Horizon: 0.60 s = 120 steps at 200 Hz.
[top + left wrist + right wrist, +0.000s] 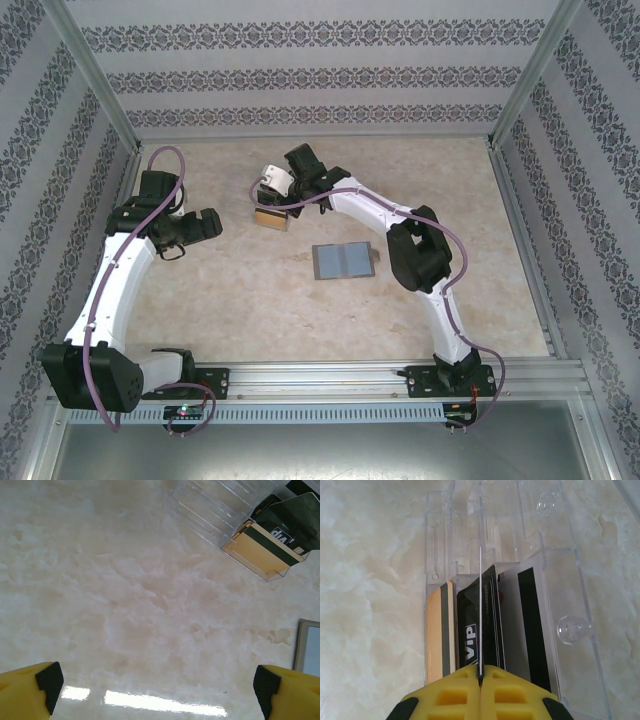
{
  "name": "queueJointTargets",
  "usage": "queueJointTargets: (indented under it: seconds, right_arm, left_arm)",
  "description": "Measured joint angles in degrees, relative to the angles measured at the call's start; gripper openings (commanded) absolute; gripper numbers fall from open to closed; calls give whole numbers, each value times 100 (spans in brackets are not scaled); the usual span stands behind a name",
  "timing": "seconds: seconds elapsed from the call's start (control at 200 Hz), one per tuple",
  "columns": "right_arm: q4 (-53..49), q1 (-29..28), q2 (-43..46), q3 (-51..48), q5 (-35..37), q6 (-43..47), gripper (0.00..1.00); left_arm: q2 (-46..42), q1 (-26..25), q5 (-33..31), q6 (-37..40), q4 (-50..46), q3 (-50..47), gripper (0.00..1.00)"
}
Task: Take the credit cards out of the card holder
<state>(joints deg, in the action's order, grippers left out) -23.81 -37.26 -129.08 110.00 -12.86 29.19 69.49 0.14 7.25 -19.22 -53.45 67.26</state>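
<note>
surface: pale marbled table [250, 310], patterned wallpaper walls [300, 80] all round
progress: pretty far along I'd say. Several credit cards [467, 630] already stand in the clear box [565, 580], and one more looks about to join them
right gripper [480, 679]: clamped on a thin card [480, 605], seen edge-on, right over the box
left gripper [157, 682]: spread wide, nothing in it, hovering above bare table
card holder [343, 261]: lying open and flat mid-table, well apart from the box. Two blue-grey panels, looks emptied, can't say for sure
cards' look: tan-gold with dark stripe, black "VIP" one, white with black stripe
</note>
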Motion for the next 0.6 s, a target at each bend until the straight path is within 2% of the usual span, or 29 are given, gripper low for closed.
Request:
queueJointTargets:
  seconds: [0.135, 0.599]
  right_arm:
    - [-90, 0, -87, 98, 20, 90, 1]
    - [-236, -2, -227, 282, 225, 140, 22]
  left_arm:
    - [0, 4, 0, 0, 0, -2, 100]
    - [0, 74, 87, 15, 0, -2, 100]
